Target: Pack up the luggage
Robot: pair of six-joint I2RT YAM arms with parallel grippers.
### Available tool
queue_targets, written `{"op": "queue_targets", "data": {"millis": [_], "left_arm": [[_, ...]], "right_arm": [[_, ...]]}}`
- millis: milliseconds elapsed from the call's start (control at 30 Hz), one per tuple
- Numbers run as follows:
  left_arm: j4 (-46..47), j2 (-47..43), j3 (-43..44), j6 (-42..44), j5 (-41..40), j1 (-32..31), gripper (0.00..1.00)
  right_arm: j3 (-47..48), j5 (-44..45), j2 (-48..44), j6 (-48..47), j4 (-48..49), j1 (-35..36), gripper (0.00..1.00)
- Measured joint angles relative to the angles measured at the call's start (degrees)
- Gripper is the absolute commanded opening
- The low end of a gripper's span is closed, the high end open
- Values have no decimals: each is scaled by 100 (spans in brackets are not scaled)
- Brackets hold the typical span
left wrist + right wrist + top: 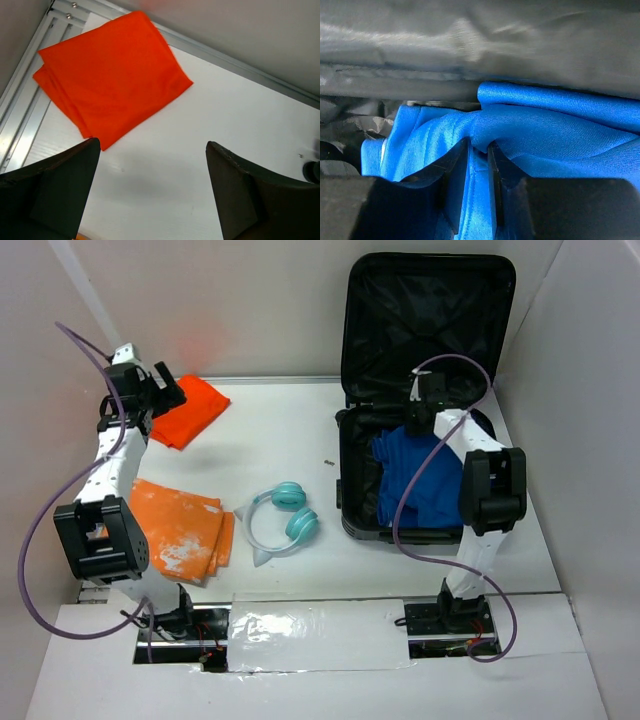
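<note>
A white table is boxed in by plain white walls: a back wall, a left panel and a right panel. A silver metal rail runs along the table's far edge; the light is even and soft

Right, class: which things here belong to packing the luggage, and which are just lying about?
Job: luggage, blue cloth pinched by right gripper; likely orange cloth, stained orange towel, teal headphones.
Lying about: small dark speck, clear plastic strip.
</note>
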Motion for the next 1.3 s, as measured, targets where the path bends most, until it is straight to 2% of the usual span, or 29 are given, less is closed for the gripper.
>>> {"op": "queue_targets", "data": {"millis": [167, 233, 300, 367, 400, 500, 800, 967, 1300], "left_arm": [[-26, 579, 120, 24, 127, 321, 100], [-42, 874, 260, 22, 146, 358, 100], [-48, 1145, 407, 9, 199, 407, 100], [-61, 1362, 527, -7, 254, 439, 100], [-74, 1453, 584, -22, 271, 457, 100], [-111, 1665, 684, -42, 284, 522, 100], [-358, 2277, 992, -619, 205, 920, 98], [-358, 2483, 953, -1091, -7, 1060, 96], [-348, 3230, 1145, -1978, -623, 935, 93]], "right_arm": [[-81, 212, 122, 26, 90, 280, 31], [-94, 247, 125, 76, 111, 289, 35], [-66, 256, 136, 138, 63, 286, 45], [37, 251, 151, 186, -37, 293, 62], [101, 254, 151, 221, -96, 304, 75], [407, 286, 140, 264, -345, 356, 88], [1451, 450, -457, 341, -905, 619, 95], [1495, 520, -839, 431, -894, 918, 95], [1622, 535, -592, 511, -931, 1152, 95]]}}
